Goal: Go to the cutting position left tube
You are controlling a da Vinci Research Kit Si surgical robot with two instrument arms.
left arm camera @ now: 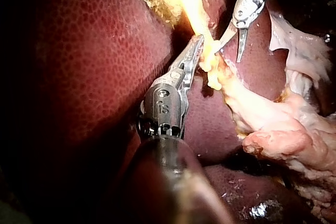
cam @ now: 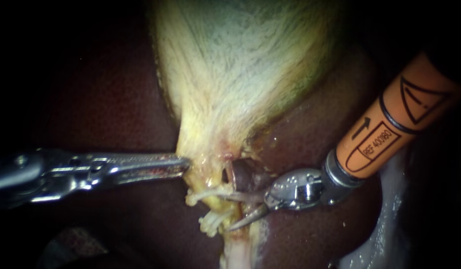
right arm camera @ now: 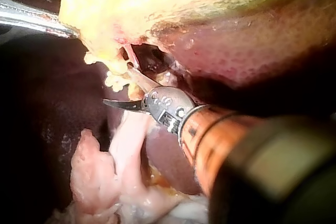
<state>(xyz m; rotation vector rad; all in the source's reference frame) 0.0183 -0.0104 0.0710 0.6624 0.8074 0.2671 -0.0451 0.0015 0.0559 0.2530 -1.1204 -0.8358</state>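
The left instrument's hand (cam: 184, 163) is clenched on the narrow lower end of the gallbladder (cam: 240, 65), which lies over the dark liver (cam: 105, 99). A pale tube (cam: 213, 192) runs just below that neck. The right instrument's hand (cam: 229, 211), two slim blades, stands released and spread, its tips just beside the tube.

Your left instrument (cam: 184, 163) grips the gallbladder (cam: 240, 65) at its yellow neck, while your right instrument (cam: 229, 211) holds its blades apart beside the pale tubes (cam: 213, 219), over dark liver (cam: 105, 99).
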